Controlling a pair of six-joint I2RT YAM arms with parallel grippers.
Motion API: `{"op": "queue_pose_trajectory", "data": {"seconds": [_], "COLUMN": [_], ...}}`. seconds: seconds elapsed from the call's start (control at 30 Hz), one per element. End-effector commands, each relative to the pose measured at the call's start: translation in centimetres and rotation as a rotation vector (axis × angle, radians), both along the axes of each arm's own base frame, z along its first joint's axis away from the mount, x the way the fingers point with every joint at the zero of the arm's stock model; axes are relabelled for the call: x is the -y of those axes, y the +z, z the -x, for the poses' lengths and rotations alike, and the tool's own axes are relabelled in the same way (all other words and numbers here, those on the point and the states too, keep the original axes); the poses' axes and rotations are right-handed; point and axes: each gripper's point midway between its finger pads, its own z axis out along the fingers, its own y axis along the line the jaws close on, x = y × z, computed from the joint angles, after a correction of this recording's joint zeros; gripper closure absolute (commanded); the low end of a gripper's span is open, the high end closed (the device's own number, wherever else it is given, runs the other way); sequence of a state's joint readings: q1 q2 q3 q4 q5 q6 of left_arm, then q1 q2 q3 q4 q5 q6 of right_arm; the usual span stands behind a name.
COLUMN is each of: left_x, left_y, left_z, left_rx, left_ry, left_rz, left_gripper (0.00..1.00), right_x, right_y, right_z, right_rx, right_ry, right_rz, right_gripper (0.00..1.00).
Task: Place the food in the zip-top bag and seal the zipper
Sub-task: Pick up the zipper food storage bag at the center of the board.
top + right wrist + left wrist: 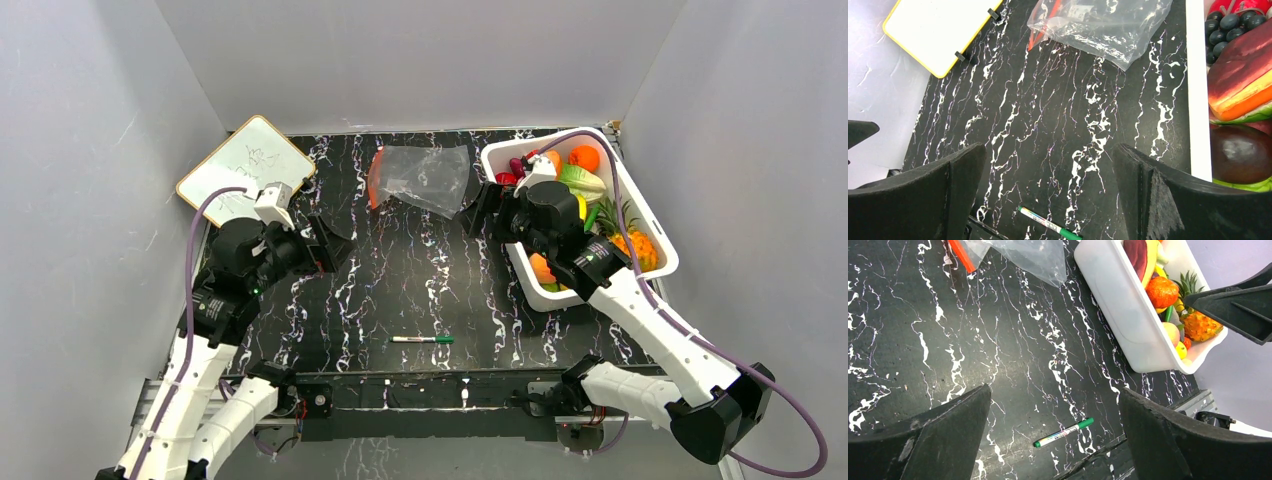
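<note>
Both pairs of jaws stood wide apart and held nothing when you paused here. Your left arm (240,255) had its jaws over bare worktop (420,280), just beside the whiteboard (245,168). Your right arm (560,230) had its jaws above the worktop at the inner wall of the white tub (1128,315), between the tub and the zip-top bag (425,178).

That bag lay flat and empty at the far middle of the worktop, with the zipper (375,180) along the edge facing your left arm. I could not tell whether the mouth was parted or pressed shut. All the food (585,158) sat heaped in the tub, a pineapple (1200,325) and a round orange fruit (1162,291) among it. A marker pen (422,340) lay well apart, near the arm bases.

By my reading you were at the very start: no piece was lifted and none was bagged. Your next move called for swinging the right jaws over the tub and settling on one piece that sat free on top of the heap. The left jaws would need to reach the zipper edge and hold the mouth open. Thin, crinkly film would likely slide on the worktop unless it was pinned.
</note>
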State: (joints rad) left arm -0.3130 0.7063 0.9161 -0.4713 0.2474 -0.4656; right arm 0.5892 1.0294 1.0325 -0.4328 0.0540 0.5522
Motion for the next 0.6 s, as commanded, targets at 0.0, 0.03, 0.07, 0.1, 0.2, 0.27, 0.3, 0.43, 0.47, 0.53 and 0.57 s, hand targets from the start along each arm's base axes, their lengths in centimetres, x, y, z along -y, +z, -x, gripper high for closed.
{"op": "queue_pose_trajectory", "data": {"seconds": [0.0,0.03,0.07,0.1,0.2,0.27,0.3,0.43,0.47,0.53,0.57], "left_x": [-0.1,-0.2,-0.3,-0.3,-0.5,-0.8,-0.9,-1.2,-1.3,-1.8,-2.0], "left_y": [1.6,1.6,1.6,1.6,1.4,1.1,0.8,-0.9,-1.4,-2.4,-2.9], "left_z": [0.3,0.3,0.3,0.4,0.5,0.5,0.5,0.7,0.8,0.8,0.8], "left_rx": [0.056,0.059,0.06,0.06,0.064,0.063,0.061,0.05,0.044,0.035,0.03], "left_ry": [0.0,0.003,0.004,0.002,0.002,0.01,0.016,0.028,0.028,0.038,0.042], "left_rz": [0.019,0.017,0.014,0.009,-0.011,-0.022,-0.026,-0.039,-0.048,-0.08,-0.093], "left_gripper": [0.02,0.02,0.02,0.02,0.02,0.02,0.02,0.02,0.02,0.02,0.02], "right_x": [-0.2,-0.2,-0.3,-0.5,-0.9,-1.2,-1.5,-3.1,-3.5,-4.2,-4.5], "right_y": [2.4,2.3,2.3,2.4,2.8,3.4,3.5,3.7,3.6,2.7,2.3], "right_z": [-0.6,-0.7,-0.8,-0.8,-1.5,-2.2,-2.6,-4.0,-4.4,-5.6,-6.2], "right_rx": [0.081,0.082,0.086,0.09,0.101,0.115,0.122,0.16,0.172,0.168,0.166], "right_ry": [-0.014,-0.015,-0.012,-0.005,-0.004,-0.01,-0.006,0.055,0.072,0.087,0.088], "right_rz": [-0.047,-0.044,-0.043,-0.043,-0.046,-0.052,-0.05,-0.017,-0.001,0.035,0.059], "right_gripper": [0.02,0.02,0.02,0.02,0.02,0.02,0.02,0.05,0.07,0.13,0.15]}}
